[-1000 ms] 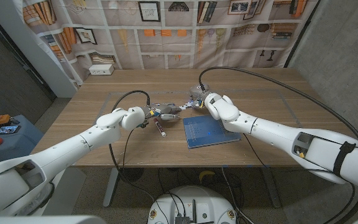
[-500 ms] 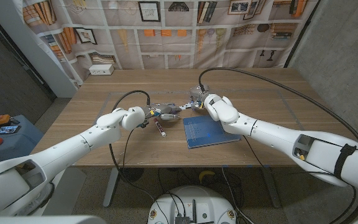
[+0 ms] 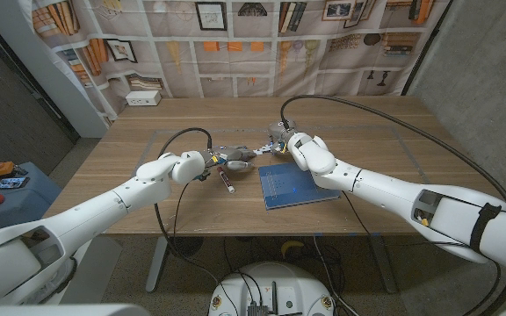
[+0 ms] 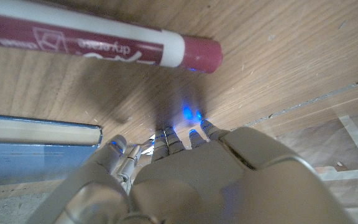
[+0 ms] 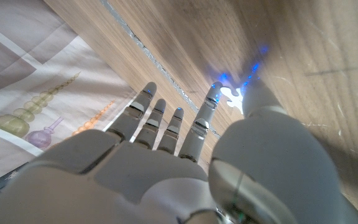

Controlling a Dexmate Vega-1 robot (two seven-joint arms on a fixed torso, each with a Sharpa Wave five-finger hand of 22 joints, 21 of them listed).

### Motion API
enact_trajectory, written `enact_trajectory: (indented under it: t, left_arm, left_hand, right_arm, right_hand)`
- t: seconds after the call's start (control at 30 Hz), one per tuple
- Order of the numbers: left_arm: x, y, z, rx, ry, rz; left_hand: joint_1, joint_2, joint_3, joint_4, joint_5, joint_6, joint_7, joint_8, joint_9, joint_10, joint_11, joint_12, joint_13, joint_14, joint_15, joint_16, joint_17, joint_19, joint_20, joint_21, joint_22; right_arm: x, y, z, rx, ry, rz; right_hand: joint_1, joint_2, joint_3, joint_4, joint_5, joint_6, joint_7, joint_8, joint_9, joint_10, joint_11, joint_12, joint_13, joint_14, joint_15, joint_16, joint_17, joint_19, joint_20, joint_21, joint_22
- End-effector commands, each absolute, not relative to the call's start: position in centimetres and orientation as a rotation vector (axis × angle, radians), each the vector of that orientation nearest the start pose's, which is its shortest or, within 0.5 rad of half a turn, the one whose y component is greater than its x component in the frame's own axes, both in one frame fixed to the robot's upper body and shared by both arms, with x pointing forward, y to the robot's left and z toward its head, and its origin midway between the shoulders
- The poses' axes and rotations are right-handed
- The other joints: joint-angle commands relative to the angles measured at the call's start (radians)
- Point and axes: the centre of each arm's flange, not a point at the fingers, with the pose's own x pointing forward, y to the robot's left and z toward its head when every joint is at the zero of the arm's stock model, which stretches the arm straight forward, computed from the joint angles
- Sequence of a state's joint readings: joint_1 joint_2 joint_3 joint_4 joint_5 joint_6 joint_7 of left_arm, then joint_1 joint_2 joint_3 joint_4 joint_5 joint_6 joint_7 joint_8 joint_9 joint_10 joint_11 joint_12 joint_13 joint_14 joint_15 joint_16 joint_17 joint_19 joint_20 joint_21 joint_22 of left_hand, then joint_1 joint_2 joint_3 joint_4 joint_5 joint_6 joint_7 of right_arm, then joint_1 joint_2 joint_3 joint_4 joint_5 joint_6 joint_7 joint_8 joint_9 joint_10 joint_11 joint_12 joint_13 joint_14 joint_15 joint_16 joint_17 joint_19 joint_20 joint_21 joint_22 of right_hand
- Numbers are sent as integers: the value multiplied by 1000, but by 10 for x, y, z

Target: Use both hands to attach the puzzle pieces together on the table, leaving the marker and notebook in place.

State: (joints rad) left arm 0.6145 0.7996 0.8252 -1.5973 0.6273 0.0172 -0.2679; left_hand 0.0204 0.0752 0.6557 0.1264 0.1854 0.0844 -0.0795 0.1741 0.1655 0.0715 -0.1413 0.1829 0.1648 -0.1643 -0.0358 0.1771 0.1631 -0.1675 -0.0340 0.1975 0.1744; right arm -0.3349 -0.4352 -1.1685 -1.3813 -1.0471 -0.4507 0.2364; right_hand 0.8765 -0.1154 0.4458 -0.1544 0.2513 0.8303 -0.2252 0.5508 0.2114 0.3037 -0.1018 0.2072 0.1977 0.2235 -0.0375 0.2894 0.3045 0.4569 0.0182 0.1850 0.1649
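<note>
We see both hands meeting at mid-table on the wooden table point(image 3: 130, 140). The left hand point(image 3: 220, 161) reaches in from the left, fingers curled down onto the wood; the left wrist view shows its fingertips point(image 4: 166, 134) pressed at the surface with a small white bit among them, likely a puzzle piece point(image 4: 151, 139), but we cannot tell if it is actually gripped. The right hand point(image 3: 275, 143) comes in from the right, just beyond the notebook's far corner. In the right wrist view its fingers point(image 5: 166, 127) are held together and extended toward the table, thumb alongside, with a white puzzle piece point(image 5: 232, 96) at the thumb tip; whether it is pinched, we cannot tell. The pieces lie between the two hands and are too small to make out in the head view. The marker point(image 3: 227, 181), dark red cap, lies just beside the left hand, on its near side. The blue notebook point(image 3: 297, 185) sits flat near the right forearm.
</note>
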Motion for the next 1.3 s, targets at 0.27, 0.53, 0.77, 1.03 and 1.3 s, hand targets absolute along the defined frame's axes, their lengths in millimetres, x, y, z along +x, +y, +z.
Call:
enact_trajectory:
  t: [0.27, 0.53, 0.77, 1.03, 1.3]
  left_arm:
    - [636, 193, -47, 1724, -445, -371]
    - [635, 194, -49, 1723, -443, -364]
    - [634, 195, -49, 1723, -433, -354]
    - [633, 196, -48, 1730, -438, -351]
    - [632, 196, -48, 1730, -437, -347]
  left_hand:
    - [8, 91, 10, -7, 2, 7, 7, 6, 5, 23, 6, 9, 6, -35, -47, 1, 1, -125, -37, 6, 2]
    - [10, 93, 13, -9, 2, 6, 8, 6, 5, 24, 5, 9, 6, -31, -47, 2, 1, -123, -37, 6, 2]
    - [11, 95, 16, -11, 2, 7, 9, 6, 6, 26, 5, 9, 6, -28, -46, 2, 1, -119, -36, 6, 2]
    - [13, 95, 19, -14, 2, 7, 9, 6, 6, 28, 6, 9, 7, -25, -46, 1, 1, -118, -36, 6, 2]
    - [14, 96, 21, -16, 1, 9, 10, 6, 6, 29, 7, 9, 7, -24, -46, 1, 1, -117, -36, 6, 2]
  right_arm:
    - [668, -50, 13, -2019, -506, -57]
    - [669, -48, 15, -2019, -498, -51]
    - [667, -48, 15, -2024, -498, -48]
    - [666, -49, 16, -2026, -499, -49]
    - [665, -49, 15, -2029, -505, -42]
  right_hand:
    - [0, 4, -6, 2, -2, 0, 2, -4, 2, 7, 5, -3, 4, 7, -1, 3, 3, -1, 4, 3, 4]
    - [-3, -1, -10, 2, -4, -8, 2, -9, 1, 1, 10, -6, 4, 3, 2, 1, 3, -3, 7, 3, 4]
    - [-7, -8, -13, 1, -5, -21, 3, -16, 0, -6, 8, -8, 4, 2, 6, -1, 3, -5, 8, 3, 4]
    - [-11, -12, -16, 1, -4, -33, 3, -23, -2, -11, 12, -10, 4, 0, 9, -3, 4, -8, 10, 2, 4]
    - [-14, -13, -18, 2, -4, -42, 3, -29, -2, -16, 12, -11, 5, -2, 8, -5, 4, -11, 12, 2, 4]
